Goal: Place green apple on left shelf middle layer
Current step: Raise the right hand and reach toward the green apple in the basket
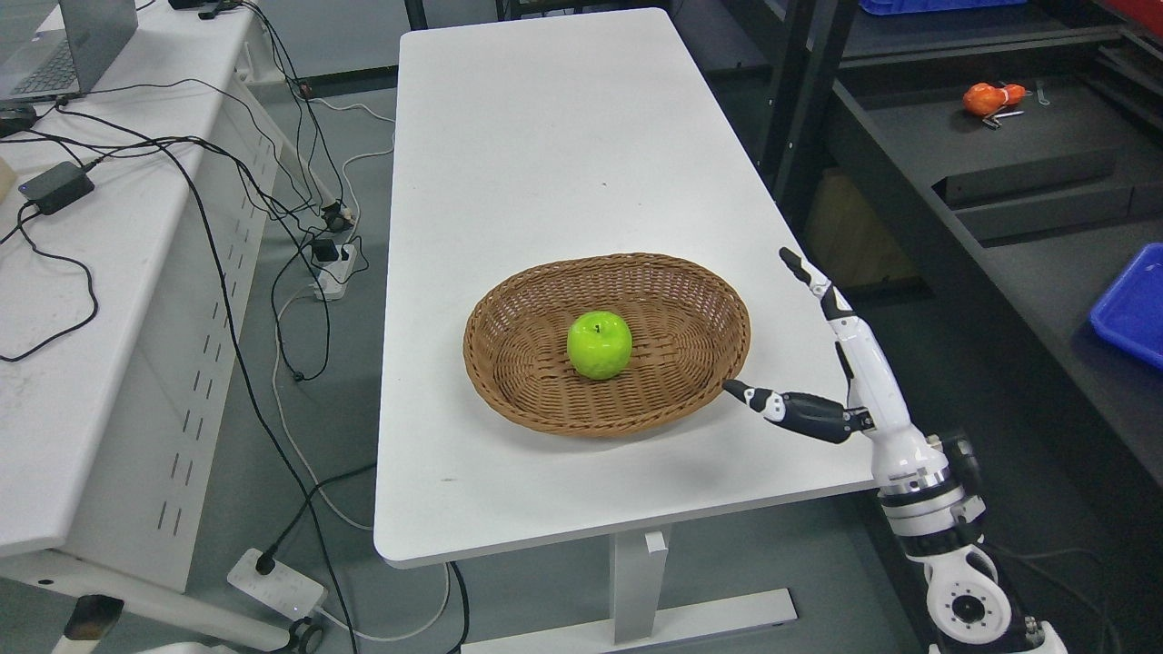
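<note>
A green apple (600, 345) sits upright in the middle of a brown wicker basket (690, 291) on a white table (554, 145). My right hand (772, 336) is at the table's right edge, just right of the basket. Its fingers (809, 277) are stretched out and its thumb (759, 398) points at the basket's rim. It holds nothing and is apart from the apple. My left arm is out of view.
A dark metal shelf unit (999, 182) stands to the right, with an orange object (990, 98) on one layer and a blue bin (1131, 309) lower down. A white desk (82, 300) with cables and a laptop stands on the left.
</note>
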